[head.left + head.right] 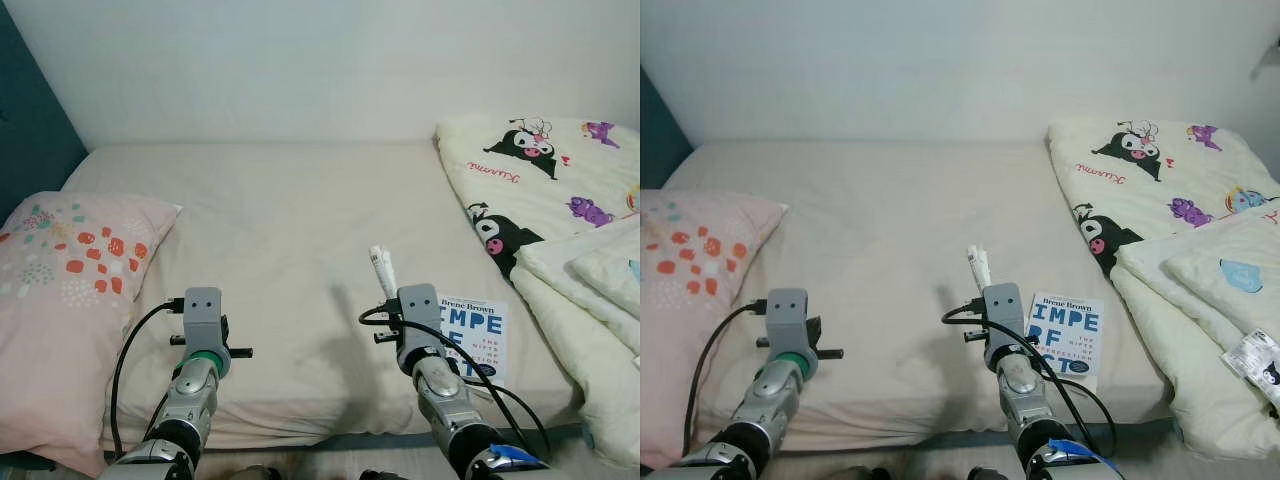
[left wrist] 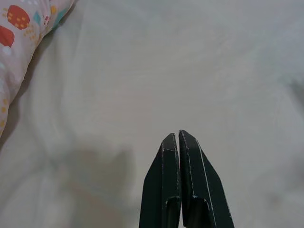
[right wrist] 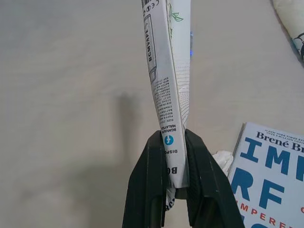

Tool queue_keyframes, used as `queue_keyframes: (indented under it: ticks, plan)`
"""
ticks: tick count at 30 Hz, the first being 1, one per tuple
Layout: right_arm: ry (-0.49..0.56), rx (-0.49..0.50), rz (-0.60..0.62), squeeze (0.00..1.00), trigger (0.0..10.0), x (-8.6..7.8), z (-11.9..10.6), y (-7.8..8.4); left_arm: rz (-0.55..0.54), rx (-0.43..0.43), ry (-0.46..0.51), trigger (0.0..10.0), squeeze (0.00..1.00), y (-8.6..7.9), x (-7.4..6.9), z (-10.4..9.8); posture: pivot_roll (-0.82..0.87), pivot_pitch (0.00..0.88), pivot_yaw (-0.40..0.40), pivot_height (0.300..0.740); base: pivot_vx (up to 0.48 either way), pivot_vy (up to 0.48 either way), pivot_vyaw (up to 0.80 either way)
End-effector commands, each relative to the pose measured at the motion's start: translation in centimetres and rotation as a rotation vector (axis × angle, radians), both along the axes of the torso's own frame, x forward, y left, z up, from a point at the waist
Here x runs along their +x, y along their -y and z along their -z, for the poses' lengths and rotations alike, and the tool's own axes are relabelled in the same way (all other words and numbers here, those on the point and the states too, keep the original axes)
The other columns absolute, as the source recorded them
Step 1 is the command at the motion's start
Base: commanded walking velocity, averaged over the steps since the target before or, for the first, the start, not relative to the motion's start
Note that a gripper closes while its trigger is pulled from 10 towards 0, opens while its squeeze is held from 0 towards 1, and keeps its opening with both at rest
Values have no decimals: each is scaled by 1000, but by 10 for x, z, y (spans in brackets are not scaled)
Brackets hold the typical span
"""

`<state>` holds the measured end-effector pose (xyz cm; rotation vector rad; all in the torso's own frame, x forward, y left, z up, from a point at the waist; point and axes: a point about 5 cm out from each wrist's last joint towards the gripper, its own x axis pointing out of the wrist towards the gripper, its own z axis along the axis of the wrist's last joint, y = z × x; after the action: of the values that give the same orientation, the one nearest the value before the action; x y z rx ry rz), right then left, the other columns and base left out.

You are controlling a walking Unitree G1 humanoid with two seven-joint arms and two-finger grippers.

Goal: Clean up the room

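Note:
My right gripper point(image 3: 173, 142) is shut on a white printed packet point(image 3: 168, 71), which stands up from its fingers above the beige bed sheet point(image 1: 280, 230); the packet point(image 1: 383, 271) pokes up in front of my right wrist in the head views. A white book with blue letters point(image 1: 475, 335) lies flat on the bed just right of that wrist, near the front edge. My left gripper point(image 2: 179, 137) is shut with nothing in it and hovers over bare sheet near the pink pillow point(image 1: 65, 290).
A cream cartoon-print duvet point(image 1: 550, 190) is piled along the bed's right side, with folded bedding point(image 1: 1230, 270) on top. A dark headboard point(image 1: 30, 130) stands at the left and a white wall point(image 1: 300, 60) behind.

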<state>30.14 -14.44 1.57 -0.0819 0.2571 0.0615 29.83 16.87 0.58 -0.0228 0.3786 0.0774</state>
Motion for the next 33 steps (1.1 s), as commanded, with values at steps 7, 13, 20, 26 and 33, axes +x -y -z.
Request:
queue_keyframes:
  ticks: [7, 13, 20, 26, 33]
  plan:
    - [11, 39, -24, 0, 10000, 2, -2, 0, 2, -6, 5, 10000, 0, 2, 2, -1, 84, 0, 53, 740, 0, 0, 0]
    - [4, 28, -37, 0, 10000, 2, -2, 0, 10, -4, 4, 10000, 0, 3, 2, -2, 86, 0, 49, 740, 0, 0, 0]
    - [-23, 14, -41, 0, 10000, 2, 0, -3, 4, 8, 4, 10000, 0, 1, 0, 0, 93, 0, 55, 740, 0, 0, 0]
    - [-34, -5, -51, 0, 10000, -8, 9, -4, 43, 34, -7, 10000, 0, 6, -6, 6, 83, 0, 66, 740, 0, 0, 0]
    - [0, -59, -65, 0, 10000, -8, 6, -4, 29, 23, -4, 10000, 0, 6, -7, 6, 90, 0, 61, 740, 0, 0, 0]
